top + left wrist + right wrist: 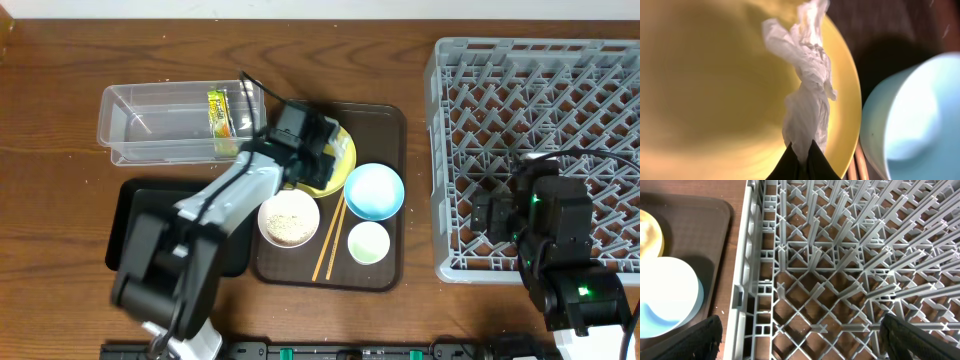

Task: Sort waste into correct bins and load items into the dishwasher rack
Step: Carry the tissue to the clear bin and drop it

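step: sorting waste, white scrap (807,85) off yellow plate (715,90)
left gripper (799,165): pinched on white scrap
right gripper (802,340): spread wide over dishwasher rack (815,245)
next: lift, carry to clear tub (160,125), release

Wood table (60,90) w/ clear tub (160,128) & black tray (135,195) L, brown serving tray (382,130) ctr, grey rack (520,80) R

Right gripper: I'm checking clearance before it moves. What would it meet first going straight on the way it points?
The dishwasher rack: its grey grid and pegs lie directly ahead of the right gripper, between its open jaws; depth is unclear.
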{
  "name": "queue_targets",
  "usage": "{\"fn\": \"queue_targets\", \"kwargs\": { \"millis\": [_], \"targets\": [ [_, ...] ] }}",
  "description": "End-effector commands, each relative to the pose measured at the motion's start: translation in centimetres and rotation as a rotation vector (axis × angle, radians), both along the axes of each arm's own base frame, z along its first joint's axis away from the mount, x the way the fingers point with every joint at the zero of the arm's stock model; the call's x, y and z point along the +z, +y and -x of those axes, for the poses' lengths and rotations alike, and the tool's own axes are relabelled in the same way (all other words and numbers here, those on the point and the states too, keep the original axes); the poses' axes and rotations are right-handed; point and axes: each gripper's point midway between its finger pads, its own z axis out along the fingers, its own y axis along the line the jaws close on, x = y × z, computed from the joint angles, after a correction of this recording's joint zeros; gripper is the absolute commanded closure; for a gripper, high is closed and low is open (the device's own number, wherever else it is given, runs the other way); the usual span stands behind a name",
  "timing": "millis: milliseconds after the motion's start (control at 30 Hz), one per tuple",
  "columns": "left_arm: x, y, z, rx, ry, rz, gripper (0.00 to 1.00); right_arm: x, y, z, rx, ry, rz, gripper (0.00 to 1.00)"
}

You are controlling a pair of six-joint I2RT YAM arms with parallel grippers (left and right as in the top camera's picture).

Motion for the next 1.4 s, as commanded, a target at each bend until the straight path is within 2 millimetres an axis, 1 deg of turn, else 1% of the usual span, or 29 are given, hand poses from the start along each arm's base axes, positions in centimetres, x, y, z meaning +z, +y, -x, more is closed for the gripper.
{"fn": "queue_targets", "kwargs": {
  "millis": [0, 100, 133, 200, 267, 300, 333, 500, 667, 767, 833, 900, 933, 1067, 1167, 1267, 1367],
  "targets": [
    [4.8, 3.1, -1.9, 0.094, -0.144, -0.031, 0.94, 1.0, -0.3, -0.2, -0.005, -0.022, 0.001, 0.01],
    [8.0, 6.0, -3.1, 0.184, -0.239, -0.058, 0.94, 1.0, -0.3, -0.2, -0.005, -0.021, 0.001, 0.01],
    [9.1, 7.3, -3.4, 0.221, -0.271, -0.07, 0.94, 1.0, -0.3, -0.2, -0.005, -0.021, 0.001, 0.01],
    [10.6, 9.8, -4.0, 0.293, -0.318, -0.097, 0.93, 1.0, -0.3, -0.2, -0.005, -0.021, 0.001, 0.01],
    [11.5, 12.3, -4.5, 0.361, -0.344, -0.123, 0.93, 1.0, -0.3, -0.2, -0.005, -0.02, 0.001, 0.01],
    [11.7, 13.3, -4.6, 0.386, -0.347, -0.129, 0.93, 0.9, -0.3, -0.2, -0.005, -0.019, 0.001, 0.01],
    [11.6, 14.7, -4.9, 0.42, -0.345, -0.135, 0.93, 0.9, -0.3, -0.2, -0.005, -0.019, 0.001, 0.01],
    [10.5, 19.1, -5.4, 0.524, -0.31, -0.16, 0.93, 0.9, -0.3, -0.2, -0.005, -0.019, 0.001, 0.01],
    [9.1, 22.4, -5.6, 0.599, -0.275, -0.181, 0.92, 0.9, -0.3, -0.2, -0.005, -0.019, 0.001, 0.01],
    [8.6, 23.9, -5.8, 0.634, -0.267, -0.188, 0.83, 0.9, -0.3, -0.2, -0.005, -0.019, 0.001, 0.01],
    [8.4, 24.6, -5.9, 0.65, -0.267, -0.19, 0.66, 0.9, -0.3, -0.2, -0.005, -0.019, 0.001, 0.01],
    [8.4, 25.0, -6.0, 0.659, -0.268, -0.191, 0.57, 0.9, -0.3, -0.2, -0.005, -0.019, 0.001, 0.01],
    [8.5, 25.2, -6.0, 0.663, -0.27, -0.191, 0.55, 0.9, -0.3, -0.2, -0.005, -0.019, 0.001, 0.01],
    [8.9, 25.3, -5.9, 0.667, -0.279, -0.189, 0.52, 0.9, -0.3, -0.2, -0.005, -0.019, 0.001, 0.01],
    [9.8, 25.1, -5.5, 0.663, -0.291, -0.184, 0.52, 0.9, -0.3, -0.2, -0.005, -0.019, 0.001, 0.01],
    [11.0, 23.8, -4.1, 0.638, -0.282, -0.174, 0.52, 0.9, -0.3, -0.2, -0.005, -0.018, 0.001, 0.01],
    [11.6, 21.7, -1.9, 0.612, -0.232, -0.156, 0.52, 0.9, -0.3, -0.2, -0.005, -0.019, 0.001, 0.01]
  ]
}}
